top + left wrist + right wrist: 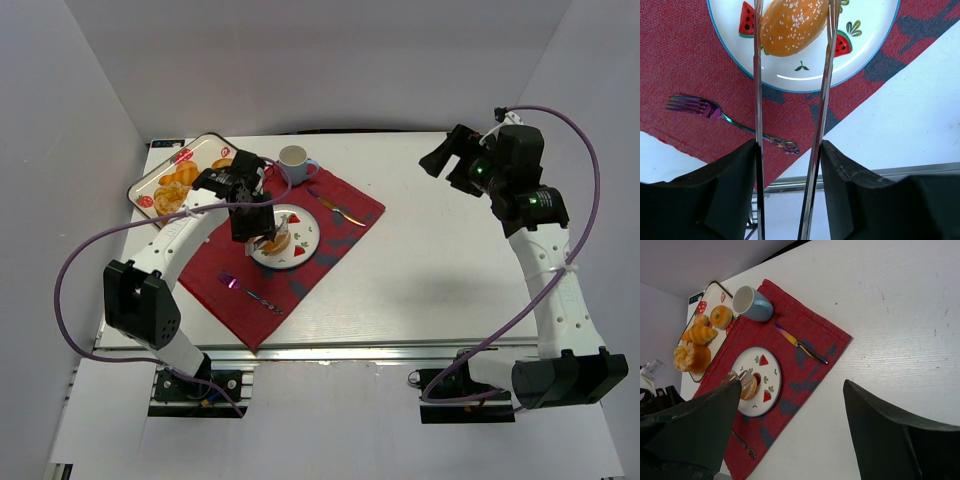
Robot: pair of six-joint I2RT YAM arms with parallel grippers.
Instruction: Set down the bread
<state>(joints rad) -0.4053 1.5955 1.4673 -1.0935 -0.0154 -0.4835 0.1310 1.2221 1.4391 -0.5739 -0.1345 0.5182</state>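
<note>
The bread [792, 25], a golden-brown roll with sesame seeds, lies on the white watermelon-patterned plate [865, 45] on the red cloth. My left gripper [789, 145] hangs over the plate's left side, shut on a pair of metal tongs [758, 100]. The two tong blades run forward along either side of the bread; whether they still press on it I cannot tell. The right wrist view shows the bread [749, 386] on the plate's left part between the tong tips. My right gripper [445, 160] is raised at the far right, open and holding nothing.
A fork [715, 112] lies on the red cloth [220, 270] near the plate, a knife [800, 344] on its far side. A blue cup [293, 160] stands at the cloth's back corner. A tray [715, 287] with several pastries sits at the back left.
</note>
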